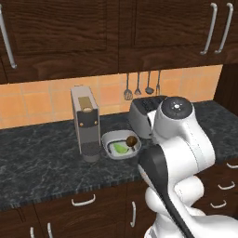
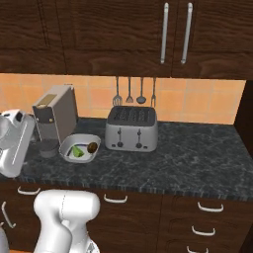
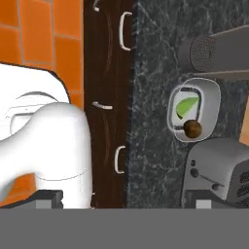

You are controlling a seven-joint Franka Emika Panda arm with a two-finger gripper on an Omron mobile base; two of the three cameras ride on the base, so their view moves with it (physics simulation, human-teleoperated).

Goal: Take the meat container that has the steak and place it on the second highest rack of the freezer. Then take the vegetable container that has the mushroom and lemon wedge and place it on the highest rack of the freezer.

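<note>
A white vegetable container (image 1: 108, 138) (image 2: 66, 143) (image 3: 212, 104) sits on the dark counter between the coffee machine and the toaster. In it lie the brown mushroom (image 1: 131, 141) (image 2: 92, 147) (image 3: 192, 129) and the lime-green lemon wedge (image 1: 120, 148) (image 2: 77, 151) (image 3: 187, 106). My gripper (image 3: 124, 202) is open and holds nothing. It hangs in front of the counter's edge, well short of the container. The steak, its meat container and the freezer are out of view.
A grey coffee machine (image 1: 86, 121) (image 2: 54, 116) stands left of the container, a steel toaster (image 1: 142, 116) (image 2: 132, 128) right of it. Utensils (image 1: 142, 86) hang on the tiled wall. Dark wooden cabinets are above the counter, drawers (image 2: 207, 207) below it.
</note>
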